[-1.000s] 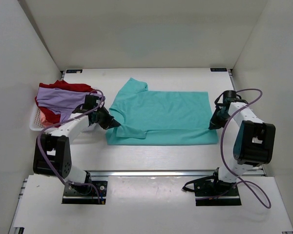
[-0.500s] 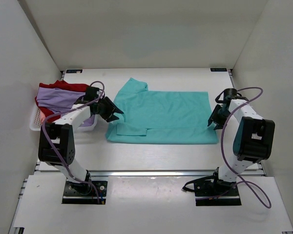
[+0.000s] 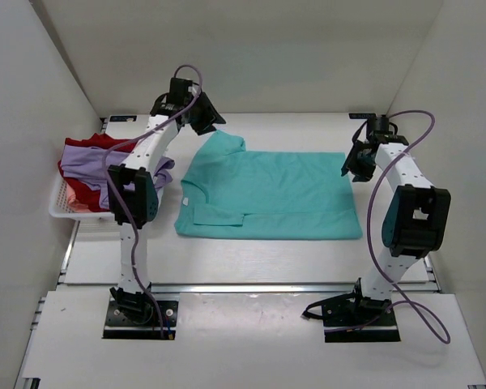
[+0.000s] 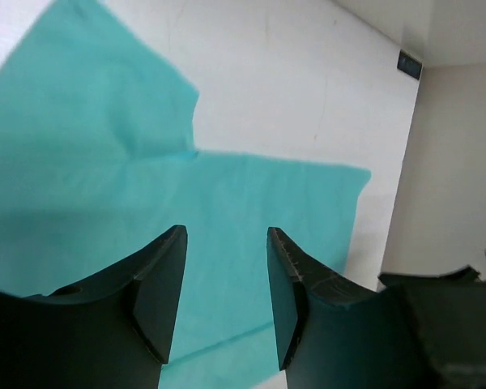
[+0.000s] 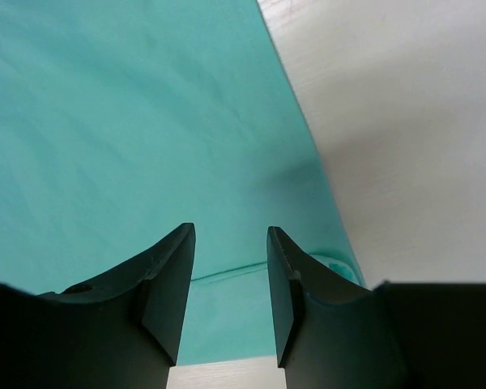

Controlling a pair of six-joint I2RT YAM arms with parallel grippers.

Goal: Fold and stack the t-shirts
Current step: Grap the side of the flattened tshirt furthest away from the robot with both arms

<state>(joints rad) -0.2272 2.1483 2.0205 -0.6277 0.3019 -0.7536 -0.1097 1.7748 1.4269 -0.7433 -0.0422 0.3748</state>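
A teal t-shirt [image 3: 267, 194] lies spread flat mid-table, with a strip along its near side folded over. One sleeve [image 3: 225, 143] sticks out toward the back. My left gripper [image 3: 213, 121] hovers open above that far sleeve, and the left wrist view shows its gripper [image 4: 227, 231] with the teal t-shirt [image 4: 105, 146] and bare tabletop far below. My right gripper [image 3: 354, 168] is open over the shirt's far right corner. In the right wrist view the gripper [image 5: 231, 228] is empty above a hem of the teal t-shirt [image 5: 130, 121]. A lavender t-shirt [image 3: 97, 162] and a red t-shirt [image 3: 120, 145] are heaped at the left.
A white lattice basket [image 3: 61, 212] under the heaped shirts stands against the left wall. White walls close in the table on the left, back and right. Purple cables loop off both arms. Bare tabletop [image 3: 292, 134] runs behind the teal shirt.
Both grippers have opened and let go of the shirt's near edge. The left arm swung up and back to the far sleeve; the right moved back to the far right corner.
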